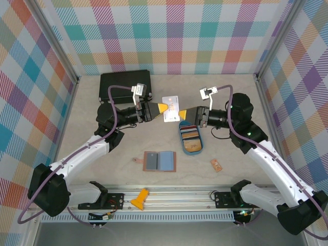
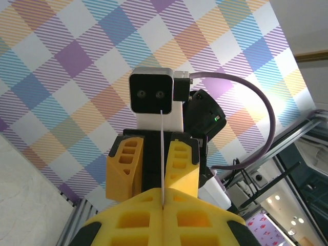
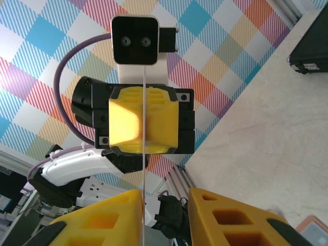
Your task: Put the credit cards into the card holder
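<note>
Clamping 1 white credit card (image 1: 171, 108), the left jaws face the right jaws, parted around it.

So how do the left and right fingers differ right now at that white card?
On the left gripper the fingers are shut flat on the white card; on the right gripper they stand apart, with the card's edge in the gap. The left gripper reaches in from the left, the right gripper from the right, near the blue tray. Both have yellow fingers and face each other at the same card, above the table.
</note>
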You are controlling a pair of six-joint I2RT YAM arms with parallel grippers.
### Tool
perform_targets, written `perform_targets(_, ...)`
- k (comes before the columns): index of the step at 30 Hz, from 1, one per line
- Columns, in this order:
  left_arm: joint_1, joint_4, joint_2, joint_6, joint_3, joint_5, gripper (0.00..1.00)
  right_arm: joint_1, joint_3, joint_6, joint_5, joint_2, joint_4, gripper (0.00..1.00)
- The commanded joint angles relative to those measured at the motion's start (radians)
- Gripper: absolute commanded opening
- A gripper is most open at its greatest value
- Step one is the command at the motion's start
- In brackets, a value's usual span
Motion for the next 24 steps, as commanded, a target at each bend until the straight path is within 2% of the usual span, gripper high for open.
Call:
perform_targets(1, -0.020, 0.064, 0.004, -0.019, 0.010, -0.003, 0.00, -0.002, -0.009, 0.043, -0.036, 0.010, 0.103, 0.29)
perform_targets(5, -0.033, 0.051, 0.009, -0.013, 0.015, 0.003, 0.00, -0.002, -0.020, 0.072, -0.053, 0.022, 0.172, 0.26)
perform_targets(10, -0.037, 0.035, 0.010, -0.007, 0.017, 0.010, 0.00, -0.001, -0.017, 0.072, -0.062, 0.030, 0.169, 0.16)
perform_targets(14, -0.037, 0.000, 0.008, 0.009, 0.030, 0.027, 0.00, 0.000, -0.003, 0.025, -0.071, 0.024, 0.088, 0.06)
perform_targets(19, -0.037, -0.132, -0.001, 0.089, 0.065, 0.072, 0.00, -0.002, 0.050, -0.082, -0.134, 0.022, -0.078, 0.05)
perform_targets(22, -0.037, -0.148, -0.001, 0.093, 0.073, 0.090, 0.00, -0.002, 0.067, -0.093, -0.174, 0.036, -0.101, 0.00)
perform_targets(24, -0.037, -0.150, -0.004, 0.092, 0.073, 0.091, 0.00, -0.003, 0.067, -0.093, -0.181, 0.041, -0.100, 0.00)
